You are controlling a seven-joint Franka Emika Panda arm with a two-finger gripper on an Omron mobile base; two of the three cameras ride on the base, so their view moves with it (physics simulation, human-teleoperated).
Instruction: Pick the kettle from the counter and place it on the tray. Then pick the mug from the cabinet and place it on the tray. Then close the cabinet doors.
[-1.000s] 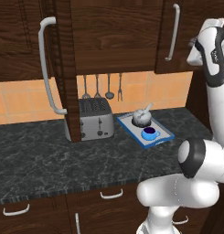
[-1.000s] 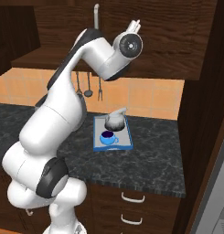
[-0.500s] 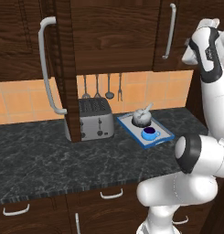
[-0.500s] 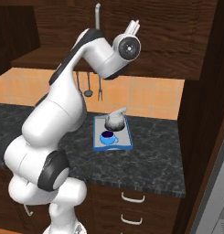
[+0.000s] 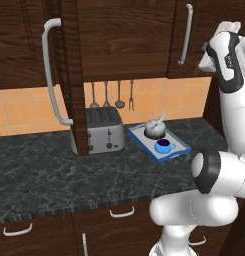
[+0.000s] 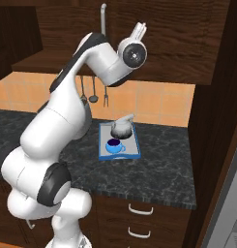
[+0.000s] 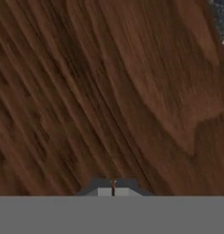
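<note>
The silver kettle (image 5: 155,128) (image 6: 122,127) and the small blue mug (image 5: 164,146) (image 6: 113,145) both stand on the blue-rimmed tray (image 5: 142,143) (image 6: 119,157) on the dark marbled counter (image 5: 44,165) (image 6: 163,164). My gripper (image 6: 140,27) (image 7: 113,188) is shut and empty, held high with its tips right up against the woodgrain face of the right cabinet door (image 5: 144,40) (image 7: 109,91). That door looks nearly flush, its bar handle (image 5: 183,35) (image 6: 103,19) left of my hand. The left cabinet door (image 5: 71,75) stands open, edge-on, with its curved handle (image 5: 51,75) sticking out.
A silver toaster (image 5: 105,130) sits on the counter just behind the open left door. Utensils (image 5: 119,95) (image 6: 93,89) hang on the orange tiled wall. Drawers with small pulls (image 5: 121,212) (image 6: 139,209) run below. A dark tall panel (image 6: 212,121) closes the counter's right end.
My hand has shifted slightly left along with the right door, whose handle has swung a little further toward shut. The kettle, mug, tray and left door have not moved.
</note>
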